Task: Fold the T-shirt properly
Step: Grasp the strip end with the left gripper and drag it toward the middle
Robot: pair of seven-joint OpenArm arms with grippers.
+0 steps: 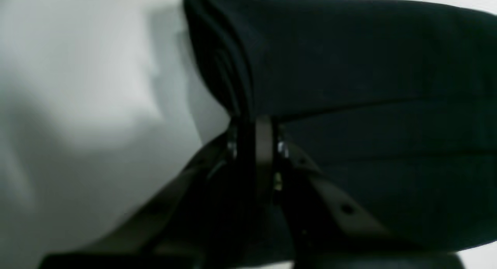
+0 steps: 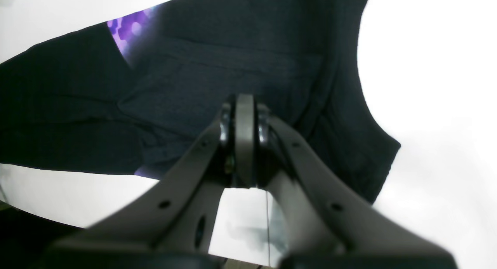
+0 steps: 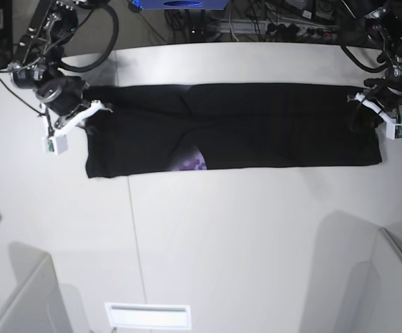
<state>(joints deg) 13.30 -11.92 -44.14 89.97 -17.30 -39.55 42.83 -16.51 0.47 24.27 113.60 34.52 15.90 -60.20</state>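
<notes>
My base view looks down over the whole table; both wrist views sit close behind their grippers, sharing the T-shirt.

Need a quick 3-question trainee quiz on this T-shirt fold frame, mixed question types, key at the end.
1. True or false: the T-shirt lies stretched into a long band across the table.
2. Multiple choice: what shows at the band's near edge in the base view? A) a bit of purple honeycomb print B) a white label C) a zip
3. Short answer: what are the left gripper and right gripper each doing?

Key
1. True.
2. A.
3. The left is shut on one end of the T-shirt, the right is shut and empty above the other end; only the left wrist view shows the jaws pinched together on black cloth.
</notes>
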